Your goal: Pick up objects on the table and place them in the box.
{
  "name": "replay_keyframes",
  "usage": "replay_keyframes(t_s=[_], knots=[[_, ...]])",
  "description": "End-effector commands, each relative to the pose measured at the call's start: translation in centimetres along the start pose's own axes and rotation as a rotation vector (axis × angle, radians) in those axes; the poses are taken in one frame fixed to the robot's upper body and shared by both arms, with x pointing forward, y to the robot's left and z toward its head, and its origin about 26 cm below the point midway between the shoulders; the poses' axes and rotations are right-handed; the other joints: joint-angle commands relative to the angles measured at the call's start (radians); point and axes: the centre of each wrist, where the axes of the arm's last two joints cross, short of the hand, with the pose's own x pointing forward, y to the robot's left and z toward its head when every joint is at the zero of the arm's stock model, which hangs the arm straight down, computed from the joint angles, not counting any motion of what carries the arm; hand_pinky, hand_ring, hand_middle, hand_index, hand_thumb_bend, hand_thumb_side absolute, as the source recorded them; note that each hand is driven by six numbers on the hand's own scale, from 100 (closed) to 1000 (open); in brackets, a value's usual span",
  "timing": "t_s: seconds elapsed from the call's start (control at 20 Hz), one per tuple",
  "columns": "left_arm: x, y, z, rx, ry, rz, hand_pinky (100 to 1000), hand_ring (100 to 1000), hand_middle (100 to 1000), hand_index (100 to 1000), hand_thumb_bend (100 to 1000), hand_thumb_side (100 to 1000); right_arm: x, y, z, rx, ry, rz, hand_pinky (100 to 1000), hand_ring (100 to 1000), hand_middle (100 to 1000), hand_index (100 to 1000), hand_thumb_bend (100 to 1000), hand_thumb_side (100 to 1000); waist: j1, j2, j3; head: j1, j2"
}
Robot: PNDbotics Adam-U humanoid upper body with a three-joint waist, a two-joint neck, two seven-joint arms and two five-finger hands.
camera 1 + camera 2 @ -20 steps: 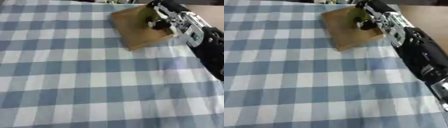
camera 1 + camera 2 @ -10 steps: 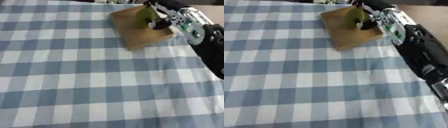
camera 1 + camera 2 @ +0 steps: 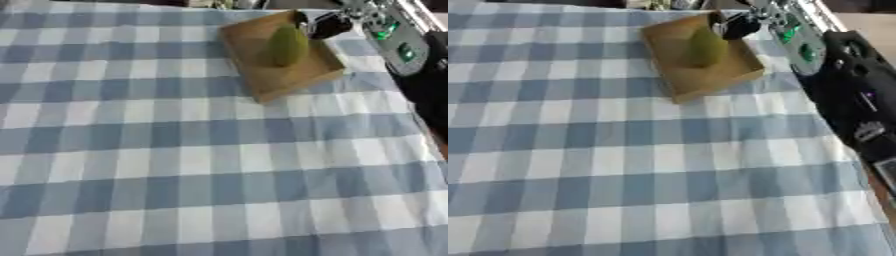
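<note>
Since the earlier frame my right hand [image 3: 325, 25] has lifted off the green fruit [image 3: 286, 45], which now lies in the wooden box [image 3: 289, 80]; fingers apparently relaxed, holding nothing; risk: a trailing finger clips the fruit or box during withdrawal.

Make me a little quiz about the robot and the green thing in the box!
1. True or false: the green fruit lies inside the wooden box.
2. Which hand is at the box: A left, B right?
3. Fill in: the tablecloth has blue and white ____.

Key: 1 true. 2 B. 3 checks.
</note>
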Motion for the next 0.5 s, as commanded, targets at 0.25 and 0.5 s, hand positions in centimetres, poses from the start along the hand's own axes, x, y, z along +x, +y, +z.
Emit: replay_keyframes(t_s=[0.25, 0.5], knots=[[0.5, 0.6, -1.0, -0.009, -0.042, -0.018, 580, 601, 612, 752, 182, 441, 3.2, -8.4, 5.1, -0.295, -0.097, -0.005, 904, 1000, 760, 887, 100, 100, 0.003, -0.029, -0.005, 0.010, -0.001], [0.5, 0.7, -1.1, -0.002, -0.048, -0.020, 582, 602, 612, 752, 187, 437, 7.2, -11.0, 10.4, -0.551, -0.252, -0.128, 868, 963, 667, 823, 100, 324, 0.001, -0.031, -0.012, 0.024, -0.001]])
